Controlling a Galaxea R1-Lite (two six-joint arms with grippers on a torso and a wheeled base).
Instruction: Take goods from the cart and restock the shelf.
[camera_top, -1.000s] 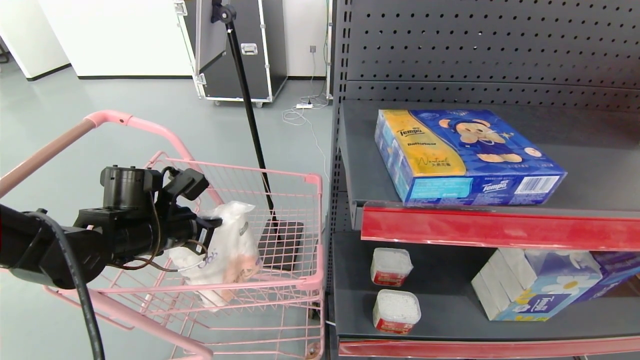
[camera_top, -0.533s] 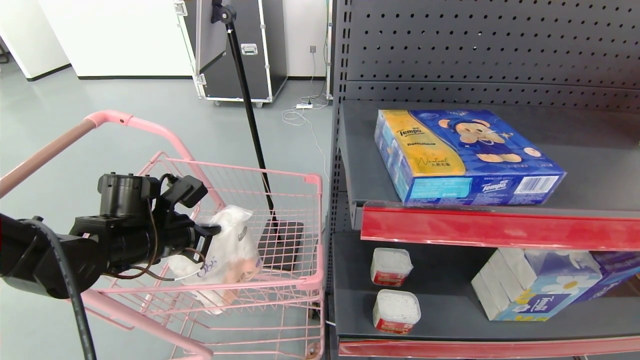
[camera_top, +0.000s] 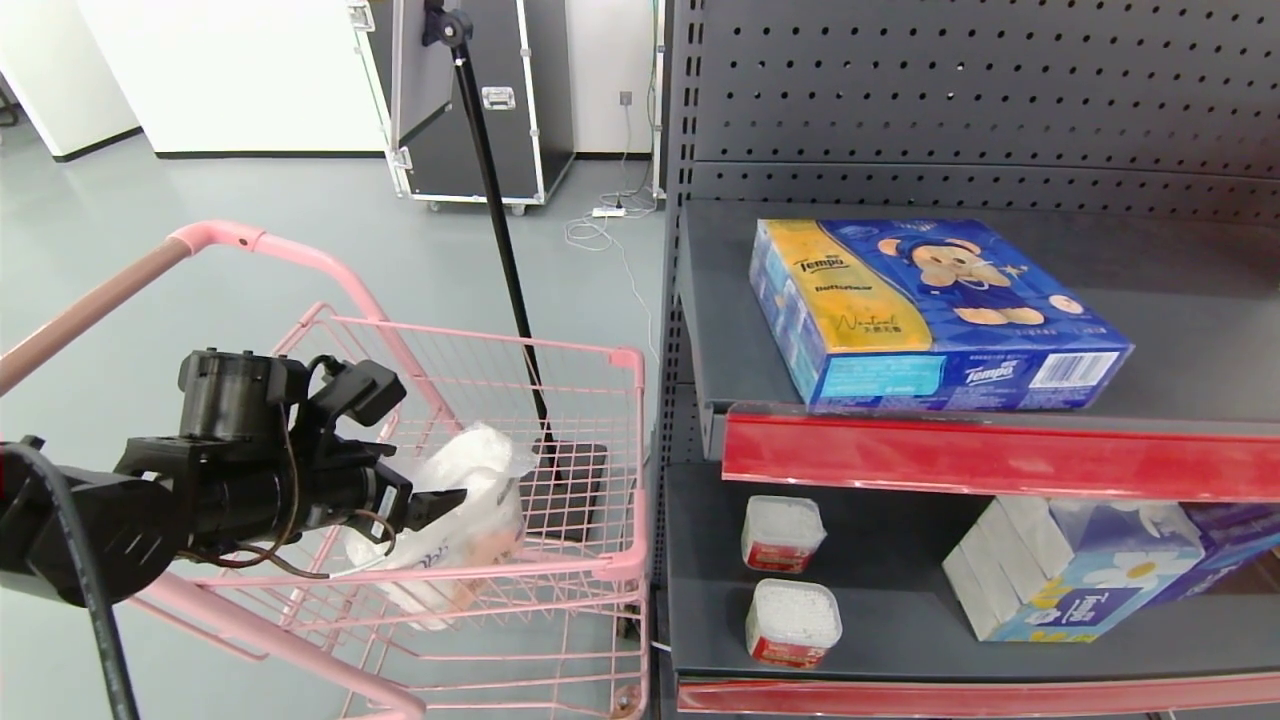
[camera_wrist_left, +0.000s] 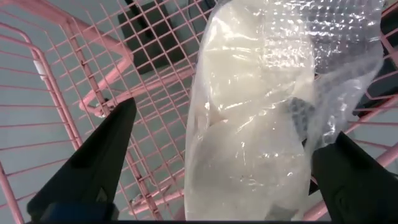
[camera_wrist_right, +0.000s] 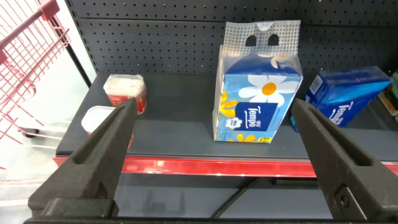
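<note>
Inside the pink wire cart (camera_top: 631, 450), the clear plastic bag of white goods (camera_wrist_left: 261, 93) is flanked by the released, spread jaws of the left gripper (camera_wrist_left: 231, 124).

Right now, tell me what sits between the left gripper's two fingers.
The clear-wrapped white pack in the pink cart lies between the spread fingers of the left gripper, seen in the left wrist view.

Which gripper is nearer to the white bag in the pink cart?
Left. The left gripper is open at the cart, with the white bag between its fingers. The right gripper is open in front of the lower shelf, away from the cart.
</note>
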